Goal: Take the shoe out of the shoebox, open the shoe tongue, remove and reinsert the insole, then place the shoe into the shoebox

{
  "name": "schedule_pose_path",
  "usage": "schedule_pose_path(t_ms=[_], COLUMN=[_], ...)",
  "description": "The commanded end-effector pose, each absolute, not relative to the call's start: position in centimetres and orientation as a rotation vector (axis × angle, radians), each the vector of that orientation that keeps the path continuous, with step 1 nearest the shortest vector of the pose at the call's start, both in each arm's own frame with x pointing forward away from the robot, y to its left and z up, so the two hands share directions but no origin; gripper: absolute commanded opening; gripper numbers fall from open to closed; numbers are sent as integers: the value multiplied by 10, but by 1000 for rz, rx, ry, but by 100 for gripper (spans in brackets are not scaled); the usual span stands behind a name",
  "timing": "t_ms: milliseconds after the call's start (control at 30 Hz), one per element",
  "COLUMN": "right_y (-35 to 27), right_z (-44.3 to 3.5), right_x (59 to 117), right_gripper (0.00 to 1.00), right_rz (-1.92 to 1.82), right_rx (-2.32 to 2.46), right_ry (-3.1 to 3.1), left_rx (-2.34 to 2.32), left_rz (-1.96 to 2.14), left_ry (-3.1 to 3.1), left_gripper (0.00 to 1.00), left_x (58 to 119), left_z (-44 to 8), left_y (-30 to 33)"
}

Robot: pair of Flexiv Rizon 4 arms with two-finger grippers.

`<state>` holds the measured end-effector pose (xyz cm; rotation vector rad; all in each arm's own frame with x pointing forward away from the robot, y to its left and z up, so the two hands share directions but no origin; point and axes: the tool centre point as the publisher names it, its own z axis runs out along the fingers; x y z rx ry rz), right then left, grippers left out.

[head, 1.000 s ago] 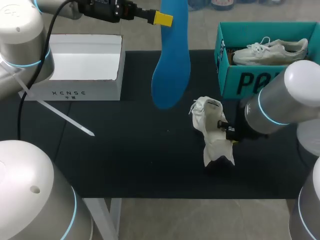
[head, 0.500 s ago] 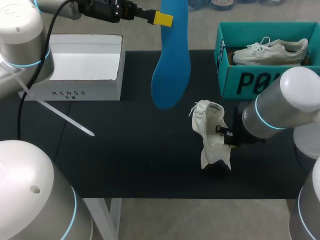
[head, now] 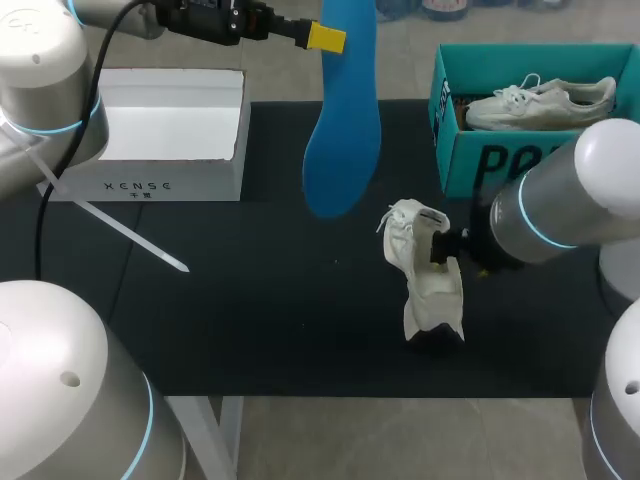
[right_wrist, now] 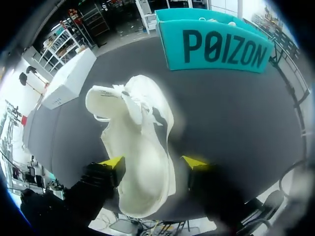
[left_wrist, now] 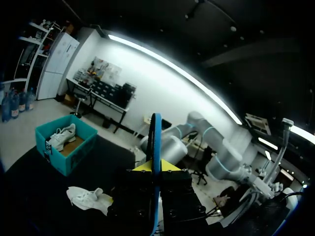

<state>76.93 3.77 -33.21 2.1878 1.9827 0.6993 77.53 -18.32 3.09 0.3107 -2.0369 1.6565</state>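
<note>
Left gripper (head: 326, 38) is clamped on the blue insole (head: 342, 140). The yellow tips pinch one end of it and the rest hangs straight down below the fingers, clear of the black mat (head: 250, 300). From the left wrist camera the insole shows edge-on, a thin blue strip running out ahead from between the tips. The white shoe (head: 425, 280) lies below and ahead of those fingers, well apart from them.

Right gripper (right_wrist: 153, 162) is opening around that shoe – only its right side wall sits between the fingers, with one yellow tip in the shoe's opening and the other outside that flank. Contact on one side is blurred, so that side is less certain. The shoe rests lengthwise on the mat, sole down. The loose laces and lifted tongue are at the end farthest ahead of the fingers. Only the right fingers and the mat touch it.

Teal shoebox (right_wrist: 216, 44) stands ahead of the right fingers, past the shoe and not touching it. It is open-topped, and a second white shoe (head: 540, 100) lies on its side inside. The hanging insole tip is near the shoe on the mat but apart from it, between the shoebox and the white box (head: 170, 140).

The white box is open, at the mat's corner on the left arm's side, below and behind the left fingers. It is well apart from the right gripper
</note>
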Motion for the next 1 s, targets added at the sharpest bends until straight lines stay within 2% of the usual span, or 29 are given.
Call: schedule_pose_path(t_ms=[33,733,1000], right_y=[18,18,-13], right_z=[-310,-310,-274], right_x=[761,761,775], right_gripper=[100,100,100], right_rz=[804,804,1058], right_rx=[2223,2223,2449], right_ry=[2040,2040,2240], left_rx=[312,312,312], left_rz=[1658,1658,1658], left_ry=[-2038,-2038,-2038], left_gripper=[0,0,0], left_x=[774,774,774], left_z=[30,30,30], left_y=[-183,-183,-183])
